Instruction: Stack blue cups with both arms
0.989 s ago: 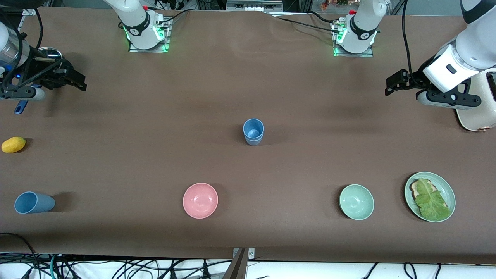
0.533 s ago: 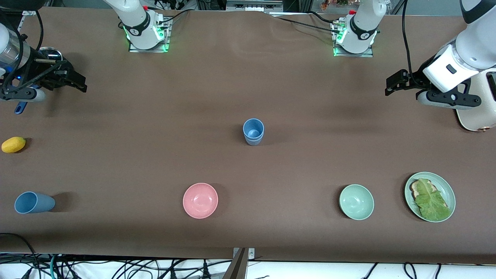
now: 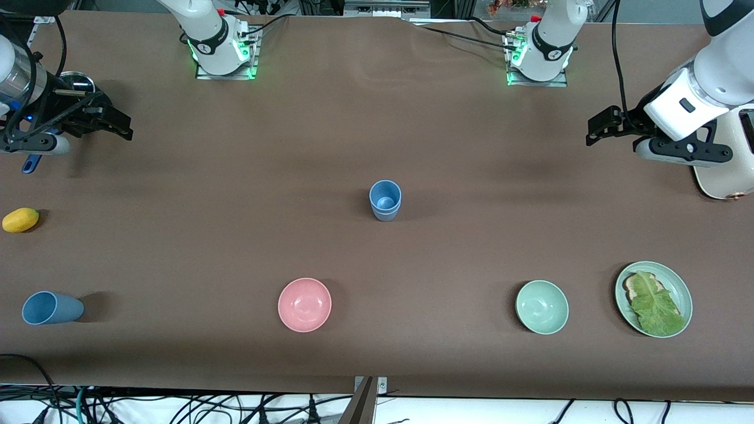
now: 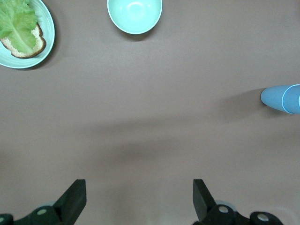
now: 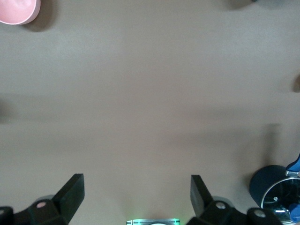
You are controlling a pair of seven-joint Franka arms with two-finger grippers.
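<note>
One blue cup stands upright at the table's middle, with a pale patch inside; it also shows at the edge of the left wrist view. A second blue cup stands upright at the right arm's end, near the front edge. My left gripper hangs open and empty over bare table at the left arm's end; its jaws stand wide apart in the left wrist view. My right gripper hangs open and empty at the right arm's end, also shown in the right wrist view.
A pink bowl, a green bowl and a green plate with toast and lettuce sit along the front. A lemon lies at the right arm's end. A black pot sits under the right arm. A white appliance stands beside the left arm.
</note>
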